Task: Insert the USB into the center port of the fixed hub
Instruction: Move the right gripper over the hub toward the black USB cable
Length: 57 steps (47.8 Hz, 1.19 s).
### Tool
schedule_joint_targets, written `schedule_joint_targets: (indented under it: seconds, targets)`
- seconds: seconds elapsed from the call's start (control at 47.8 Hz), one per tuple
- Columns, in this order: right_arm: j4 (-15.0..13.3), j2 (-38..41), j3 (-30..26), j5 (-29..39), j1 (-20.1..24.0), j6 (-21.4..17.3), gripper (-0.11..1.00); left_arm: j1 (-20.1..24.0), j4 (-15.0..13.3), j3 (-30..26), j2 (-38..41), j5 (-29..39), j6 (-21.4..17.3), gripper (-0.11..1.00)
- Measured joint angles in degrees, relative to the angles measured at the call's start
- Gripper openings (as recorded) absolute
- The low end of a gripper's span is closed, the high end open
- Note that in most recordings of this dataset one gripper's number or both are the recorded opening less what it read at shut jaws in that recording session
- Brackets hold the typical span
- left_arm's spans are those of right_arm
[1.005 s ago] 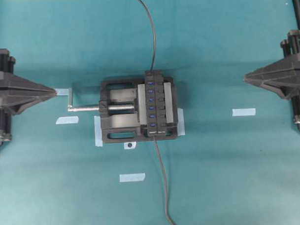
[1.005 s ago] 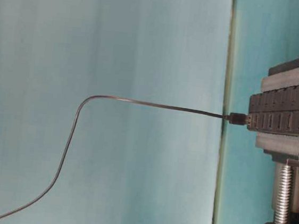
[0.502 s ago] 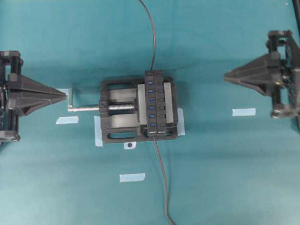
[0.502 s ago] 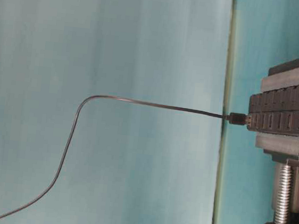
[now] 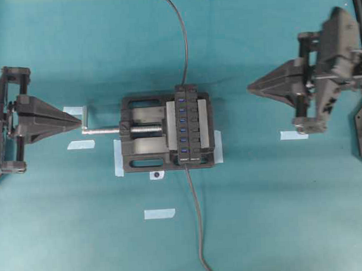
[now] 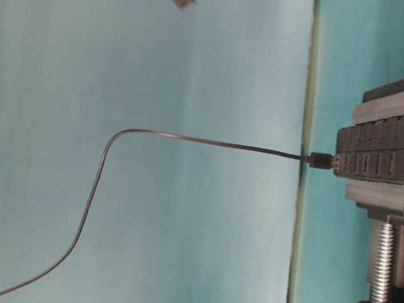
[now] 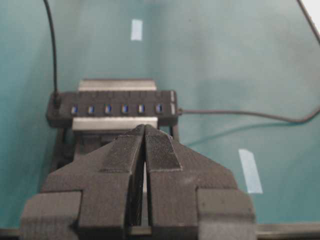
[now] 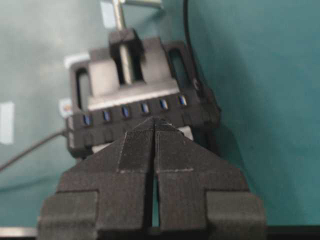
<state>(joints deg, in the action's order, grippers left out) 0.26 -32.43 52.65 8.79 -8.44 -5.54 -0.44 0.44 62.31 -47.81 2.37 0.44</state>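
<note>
- The fixed hub (image 5: 192, 120) sits clamped between the jaws of a black vise (image 5: 143, 151) in the middle of the teal table (image 5: 279, 215). Its row of blue ports faces up, probably so that a push from above cannot slide it
- Strips of pale tape (image 5: 118, 158) stick out from under the vise at both sides, seemingly to pin or mark its place
- The center port (image 5: 183, 130), fourth in the row, is empty, like the other blue slots
- The USB (image 7: 180, 111) lies at the hub's end away from the pale markings, and its dark cable trails off toward the top edge of the overhead view. The frames do not show whether the plug merely rests against that end or sits in something there
- A second, grey cable joins the hub's opposite end and is judged to be the hub's own lead
- The left gripper (image 7: 145, 127) is fully closed with nothing between its pads. Its tip is beside the handle of the vise screw (image 5: 109, 130) and points at the hub
- The right gripper (image 8: 154, 120) is likewise closed and empty. It is well apart from the hub on the other side, raised and aimed toward it
- With neither arm holding anything, the task looks barely begun. The next step is judged to be opening one gripper and reaching for the plug
</note>
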Motion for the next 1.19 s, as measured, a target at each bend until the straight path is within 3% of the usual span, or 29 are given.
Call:
schedule_joint_targets:
  seconds: [0.251, 0.879, 1.193]
  targets:
    - [-2.11, 6.06, -5.19, 5.89, -1.41, 0.00, -0.02, -0.09, 0.00, 0.00, 0.62, 0.09, 0.09, 0.00]
    - [-8.09, 19.78, -12.04, 7.03, -2.02, 0.00, -0.02, -0.18, -0.09, 0.00, 0.88, 0.26, 0.09, 0.00]
    - [-10.55, 25.58, -17.49, 13.18, -2.20, 0.09, -0.02, -0.18, -0.09, 0.00, 0.88, 0.26, 0.09, 0.00]
